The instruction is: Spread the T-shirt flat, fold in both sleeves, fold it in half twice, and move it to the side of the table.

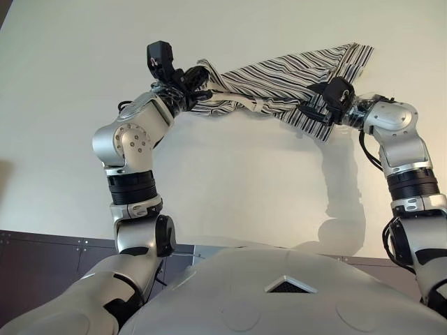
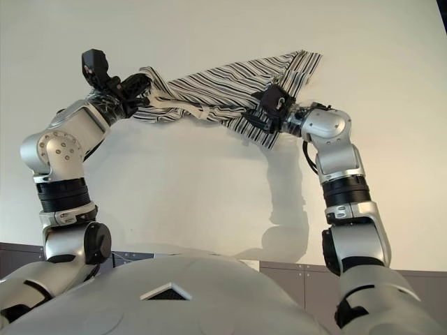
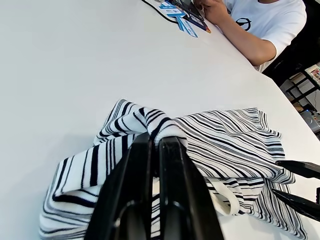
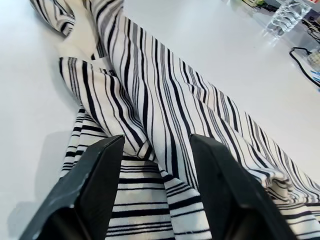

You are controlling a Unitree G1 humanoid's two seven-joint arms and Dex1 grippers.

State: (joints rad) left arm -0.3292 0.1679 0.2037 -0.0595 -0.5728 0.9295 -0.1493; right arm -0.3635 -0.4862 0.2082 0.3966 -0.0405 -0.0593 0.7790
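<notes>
- Your L hand (image 3: 157,139) is pinching shut on a bunched corner of the T-shirt (image 1: 279,80). The fingers are pressing together w/ striped cloth squeezing out at the tips.
- Your R hand (image 4: 155,145) is sitting partly open, fingers straddling a raised fold near the shirt's other end. Cloth is lying between them but nothing is being gripped.
- The T-shirt is lying crumpled and twisted on the white counter (image 1: 230,188), out toward its far side. It's stretching as a band between both hands, w/ one flap fanning out past the R hand.
- Why, imo: you're anchoring one end w/ the L hand so the R hand can take the opposite end and pull the bunch flat. Keeping the hands well apart is giving you the span for that.
- The R fingers are lining up either side of a ridge, prob. because a ridge is the easiest bit to catch off a flat counter.
- Spreading isn't done yet. Layers are overlapping, a white loop (image 3: 225,195) of trim is poking out mid-shirt, and the sleeves can't be told apart.
- Writing: the shirt is showing only black-and-white stripes, and I'm not making out any tag or print on it.
- Printed cards (image 3: 182,20) are lying at the far counter edge, well apart from the shirt. Their lettering is too small to read.
</notes>
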